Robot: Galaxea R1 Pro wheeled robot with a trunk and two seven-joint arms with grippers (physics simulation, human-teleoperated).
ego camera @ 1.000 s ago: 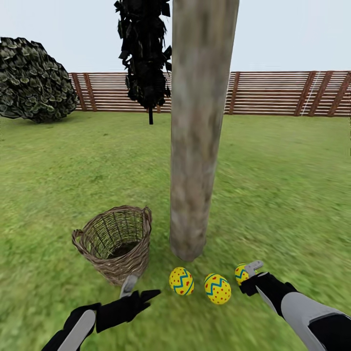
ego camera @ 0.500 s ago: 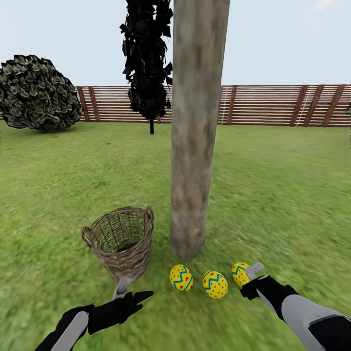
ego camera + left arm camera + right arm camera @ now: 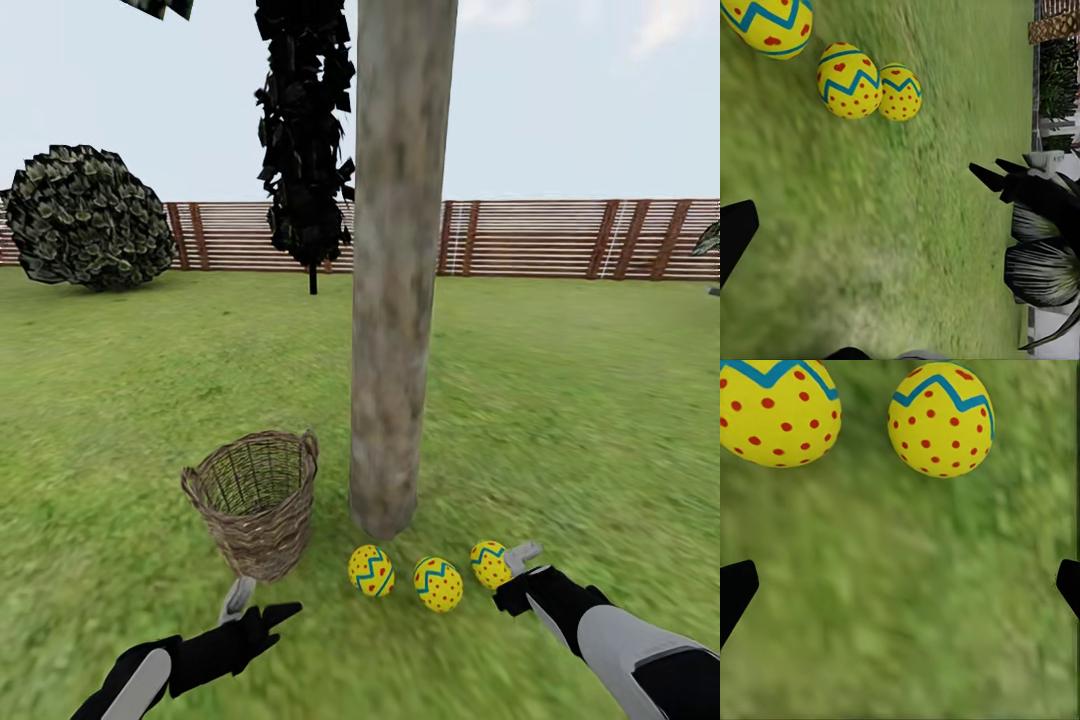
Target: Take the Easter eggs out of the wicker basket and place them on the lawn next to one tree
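All three Easter eggs lie in a row on the lawn at the tree trunk's foot. The empty wicker basket stands just beside the trunk. The left gripper and right gripper are spread open, holding nothing; open grass surrounds the trunk.

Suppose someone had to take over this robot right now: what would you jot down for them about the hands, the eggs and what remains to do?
Left hand: open, holding nothing, low over the grass just in front of the wicker basket.
Right hand: open, empty, held above the grass short of the rightmost egg, not touching it.
Eggs: all three lie in a row on the lawn at the foot of the tree, the leftmost egg, the middle egg and the rightmost.
Basket: upright on the grass left of the trunk, no egg visible inside.
Done: eggs out and placed by one tree.
Left: apparently nothing but drawing the arms back.
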